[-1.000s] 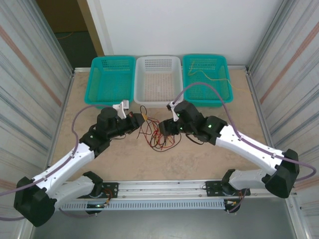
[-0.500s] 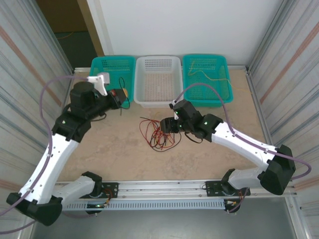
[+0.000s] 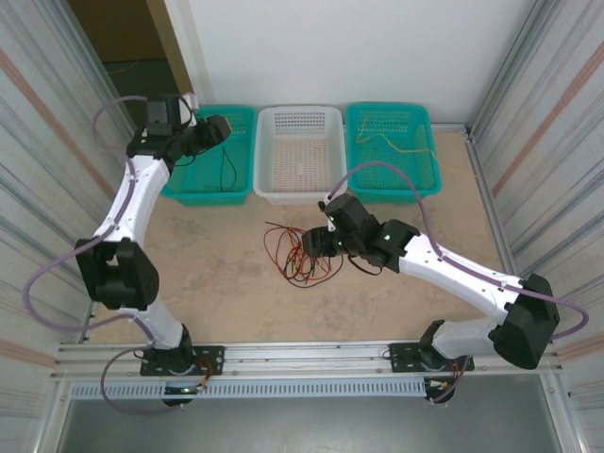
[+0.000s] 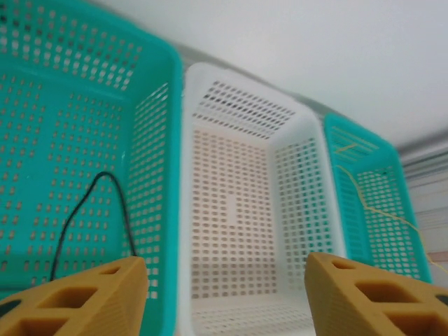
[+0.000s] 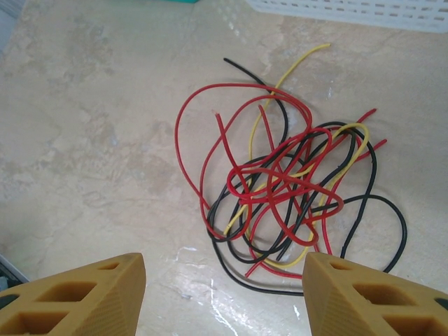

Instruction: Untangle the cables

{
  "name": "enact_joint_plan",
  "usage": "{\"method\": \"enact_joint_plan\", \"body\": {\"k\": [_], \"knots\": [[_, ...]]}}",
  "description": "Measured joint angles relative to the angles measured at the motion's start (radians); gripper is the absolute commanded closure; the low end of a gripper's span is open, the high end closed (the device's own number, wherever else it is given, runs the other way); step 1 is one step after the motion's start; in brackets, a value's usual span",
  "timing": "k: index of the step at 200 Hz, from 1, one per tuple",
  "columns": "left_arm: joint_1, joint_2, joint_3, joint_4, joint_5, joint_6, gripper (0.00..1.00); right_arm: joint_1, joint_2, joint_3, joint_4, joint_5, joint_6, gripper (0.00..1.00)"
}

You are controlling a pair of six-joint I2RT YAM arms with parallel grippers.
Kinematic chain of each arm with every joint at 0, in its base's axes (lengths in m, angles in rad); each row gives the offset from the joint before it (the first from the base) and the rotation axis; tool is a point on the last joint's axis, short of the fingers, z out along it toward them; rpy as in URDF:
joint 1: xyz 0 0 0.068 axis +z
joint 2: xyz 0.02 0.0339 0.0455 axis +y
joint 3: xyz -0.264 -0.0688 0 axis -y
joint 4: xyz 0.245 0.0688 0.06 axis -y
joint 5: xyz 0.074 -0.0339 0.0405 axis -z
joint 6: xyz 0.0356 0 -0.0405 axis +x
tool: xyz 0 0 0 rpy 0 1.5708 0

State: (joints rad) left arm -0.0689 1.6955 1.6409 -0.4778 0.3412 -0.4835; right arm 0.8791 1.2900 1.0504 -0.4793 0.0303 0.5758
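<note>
From above, the right tool [image 3: 318,242] covers one edge of the cables [image 3: 300,257], and the strands there are too fine to tell apart. Both wrist views cut the tools off at the bottom edge, leaving just tan fingertips [image 5: 105,280]. The tangle lies on the surface [image 3: 217,283] just in front of the white basket [image 3: 298,110] — a roundish knot of red, black and yellow with no clear long axis. One yellow end and one black end point toward that basket. The right tool hangs released above the knot. Left of the white basket, the left tool [image 3: 219,127] hovers released over a teal basket [image 3: 193,156]. Inside it a black cable [image 3: 226,168] lies front to back — its near part hidden behind a fingertip.
</note>
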Motion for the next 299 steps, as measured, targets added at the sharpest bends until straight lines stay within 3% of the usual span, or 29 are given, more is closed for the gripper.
{"method": "enact_joint_plan", "body": {"k": [47, 66, 98, 141, 205, 227, 245, 256, 299], "knots": [[-0.014, -0.086, -0.185, 0.002, 0.0, -0.012, 0.43, 0.005, 0.047, 0.027, -0.019, -0.002, -0.009, 0.38], [-0.044, -0.227, -0.325, 0.011, -0.018, -0.015, 0.46, 0.006, 0.141, 0.097, -0.032, -0.006, -0.02, 0.45], [-0.123, -0.522, -0.584, 0.011, -0.03, -0.056, 0.52, 0.044, 0.288, 0.218, -0.032, -0.014, -0.05, 0.47], [-0.121, -0.844, -0.922, -0.035, -0.071, -0.124, 0.53, 0.128, 0.479, 0.354, -0.039, -0.016, -0.06, 0.46], [-0.121, -0.977, -0.98, -0.094, -0.069, -0.16, 0.54, 0.115, 0.802, 0.522, -0.082, 0.0, -0.053, 0.53], [-0.121, -0.978, -0.983, -0.089, -0.053, -0.18, 0.54, 0.102, 0.848, 0.559, -0.098, -0.001, -0.052, 0.64], [-0.124, -0.974, -0.993, -0.071, -0.042, -0.195, 0.54, 0.091, 0.86, 0.576, -0.099, -0.001, -0.062, 0.9], [-0.129, -0.969, -1.004, -0.056, -0.039, -0.206, 0.53, 0.084, 0.863, 0.583, -0.098, -0.004, -0.056, 0.98], [-0.225, -0.924, -1.019, -0.045, -0.093, -0.247, 0.52, 0.082, 0.804, 0.506, -0.079, 0.0, -0.058, 1.0]]}}
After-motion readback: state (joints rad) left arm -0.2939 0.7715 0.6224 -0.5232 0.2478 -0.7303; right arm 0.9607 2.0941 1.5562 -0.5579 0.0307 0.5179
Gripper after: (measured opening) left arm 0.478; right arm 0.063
